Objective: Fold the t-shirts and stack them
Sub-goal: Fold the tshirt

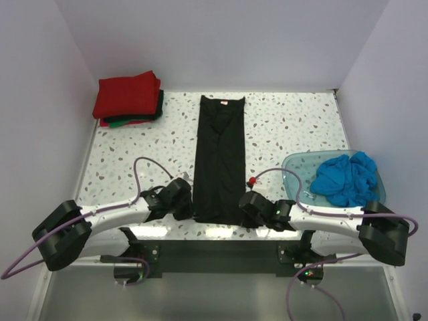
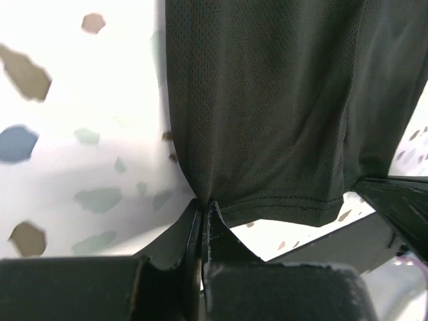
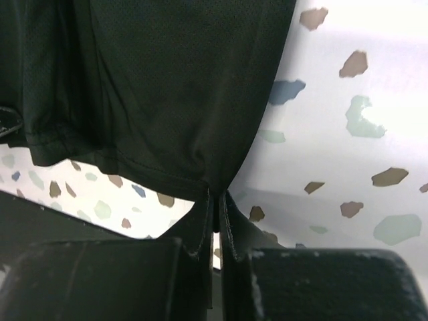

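1. The black t-shirt (image 1: 219, 160) lies in the middle of the table (image 1: 287, 127) as a long narrow strip, with the collar and label at the far end and the hem at your near edge.
2. The left gripper (image 2: 204, 208) is closed on the left hem corner, and the right gripper (image 3: 217, 197) is closed on the right hem corner. Each one pinches only a small bunch of cloth at its tips.
3. With so small a bite, I think a quick pull could make a corner slip out.
4. If you lift one arm higher or faster than the other, the strip may twist and the folded-in sides may open.
5. The cloth is a thin, fine mesh with a stitched hem. It looks smooth and limp, so it will sag between the grippers.
6. The red t-shirt (image 1: 127, 95) lies folded on the green t-shirt (image 1: 124, 123) at the far left.
7. The blue t-shirt (image 1: 344, 177) lies crumpled in the translucent tub (image 1: 294, 164) on the right.
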Robot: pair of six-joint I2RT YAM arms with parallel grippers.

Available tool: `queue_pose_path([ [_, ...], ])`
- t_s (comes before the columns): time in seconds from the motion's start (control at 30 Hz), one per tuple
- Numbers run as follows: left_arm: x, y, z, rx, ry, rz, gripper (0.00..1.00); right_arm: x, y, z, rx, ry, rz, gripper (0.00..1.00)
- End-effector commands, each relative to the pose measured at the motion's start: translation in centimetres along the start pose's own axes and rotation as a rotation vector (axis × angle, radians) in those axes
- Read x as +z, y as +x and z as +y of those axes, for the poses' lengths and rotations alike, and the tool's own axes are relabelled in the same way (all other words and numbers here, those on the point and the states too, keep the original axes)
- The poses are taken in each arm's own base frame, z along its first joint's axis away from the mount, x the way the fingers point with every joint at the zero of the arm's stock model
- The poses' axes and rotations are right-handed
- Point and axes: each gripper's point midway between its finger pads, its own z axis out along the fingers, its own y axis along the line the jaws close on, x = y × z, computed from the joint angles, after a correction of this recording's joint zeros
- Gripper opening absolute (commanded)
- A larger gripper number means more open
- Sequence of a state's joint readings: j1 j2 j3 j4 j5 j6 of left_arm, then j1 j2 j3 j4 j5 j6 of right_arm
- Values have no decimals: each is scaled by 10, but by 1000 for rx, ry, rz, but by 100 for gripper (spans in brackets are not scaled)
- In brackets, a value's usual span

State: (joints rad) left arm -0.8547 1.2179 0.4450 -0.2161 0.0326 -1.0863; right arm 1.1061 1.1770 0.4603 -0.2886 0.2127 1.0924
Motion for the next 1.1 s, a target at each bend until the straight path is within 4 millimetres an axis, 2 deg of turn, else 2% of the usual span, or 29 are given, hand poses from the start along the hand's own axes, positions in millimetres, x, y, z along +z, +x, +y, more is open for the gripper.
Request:
queue_pose_path([
  [0.0,-6,13,31,25,-109,-8,0,-8,20,-5,-11,-21,72,0],
  [0.1,-13,13,26,29,-93,-17,0,-24,21,10,-34,-92,64,0],
  [0.33,-25,1,-5,35,-6,-47,0,-42,3,14,-71,-83,4,0],
  [0.37,-28,-8,-11,39,-16,-75,0,-41,-6,10,-80,-51,-30,0],
  [0.5,-37,-35,-35,80,-26,-147,0,-52,-42,23,-99,-19,-124,0],
  [0.53,-43,-47,-50,89,-8,-178,0,-52,-49,26,-101,-22,-138,0],
  [0.6,-41,-61,-50,112,-71,-213,0,-52,-70,27,-93,-8,-164,0],
  [0.63,-45,-72,-61,119,-67,-241,0,-51,-78,30,-92,-15,-175,0],
  [0.67,-40,-81,-56,118,-114,-261,0,-50,-91,27,-94,-4,-199,0],
  [0.7,-39,-88,-55,133,-127,-267,0,-53,-102,33,-93,-16,-220,0],
  [0.8,-30,-119,-61,118,-113,-292,0,-49,-131,41,-108,-9,-260,0],
  [0.87,-26,-139,-75,132,-65,-318,0,-36,-146,40,-111,2,-251,0],
  [0.9,-26,-151,-75,132,-64,-342,0,-34,-155,45,-104,-8,-258,0],
  [0.93,-27,-166,-88,137,-37,-377,0,-25,-160,46,-100,-3,-250,0],
  [0.97,-27,-175,-91,146,-34,-404,0,-23,-172,44,-94,2,-263,0],
  [1.03,-24,-195,-105,182,-9,-434,0,-24,-191,55,-90,-23,-295,0],
  [1.07,-24,-205,-106,189,-13,-445,0,-17,-198,50,-88,-4,-289,0],
])
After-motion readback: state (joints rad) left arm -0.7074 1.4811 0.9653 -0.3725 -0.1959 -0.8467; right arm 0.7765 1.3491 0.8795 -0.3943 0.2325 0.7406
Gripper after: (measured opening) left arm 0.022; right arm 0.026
